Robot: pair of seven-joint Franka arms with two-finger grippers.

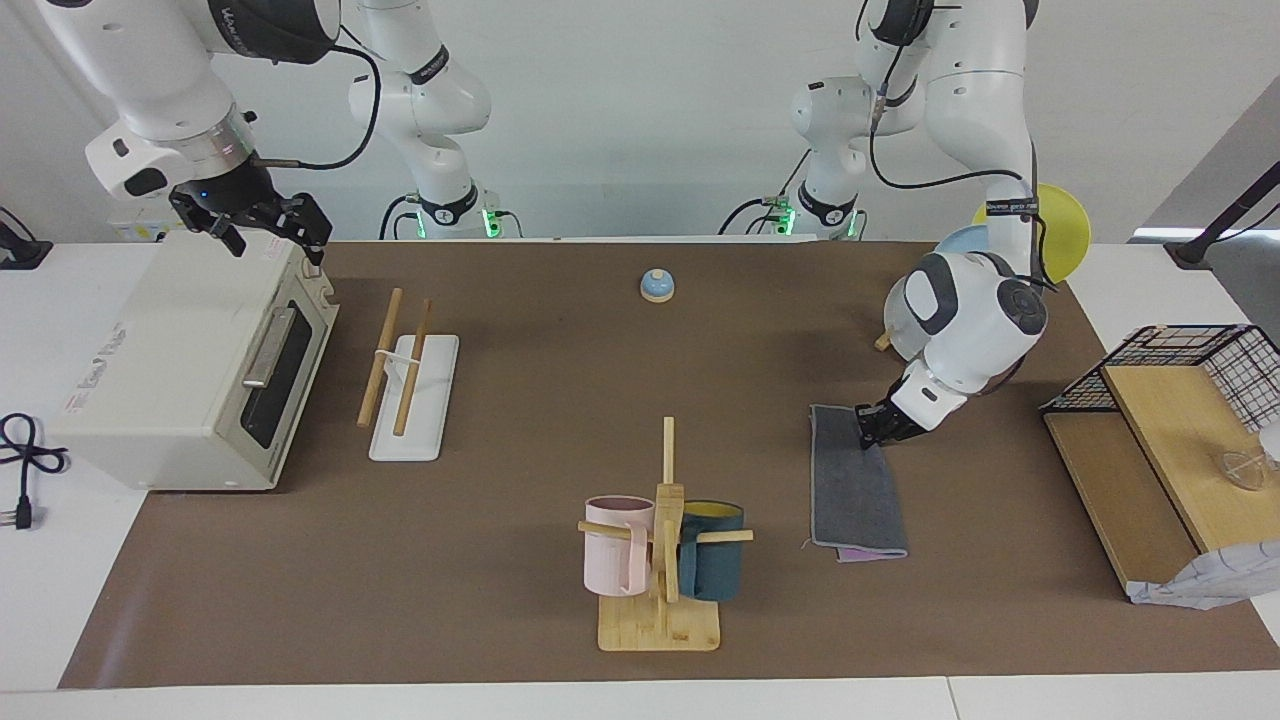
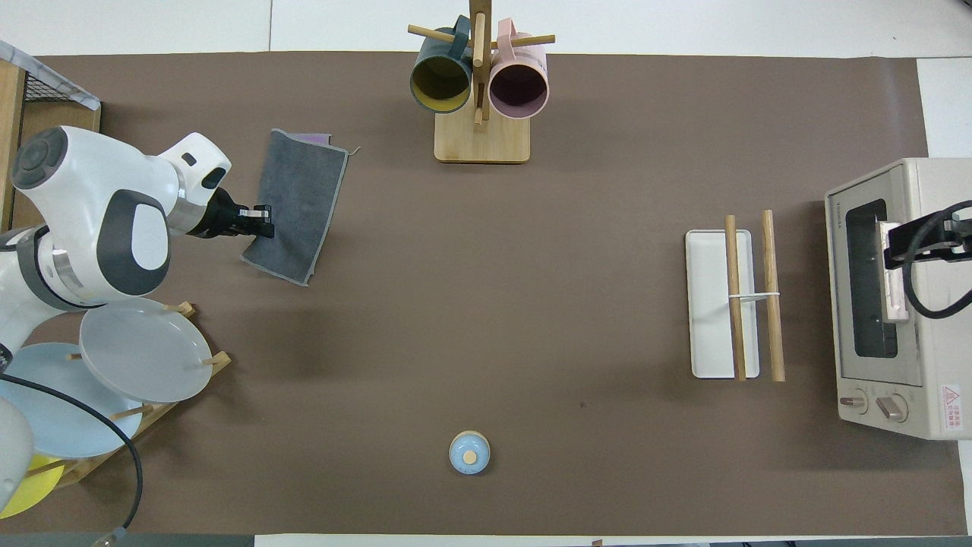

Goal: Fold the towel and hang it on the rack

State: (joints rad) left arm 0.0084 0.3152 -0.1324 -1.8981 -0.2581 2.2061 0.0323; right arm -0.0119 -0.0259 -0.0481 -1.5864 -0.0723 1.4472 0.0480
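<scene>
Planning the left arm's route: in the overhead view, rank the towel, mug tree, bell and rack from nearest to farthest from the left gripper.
1. towel, pinched by the left gripper
2. mug tree, farther from the robots
3. bell, nearer the robots
4. rack, toward the right arm's end

Plain white wall [image 1: 640,110], white table [image 1: 60,600], brown mat [image 1: 520,400], even indoor light

Two arms of glossy white rounded shells with dark grey joint caps and black bands are seen, with black cables looped along them. Each end effector is black, the left end effector [image 1: 868,424] and the right end effector [image 1: 262,226] alike. Green lights are shown at the bases.
</scene>
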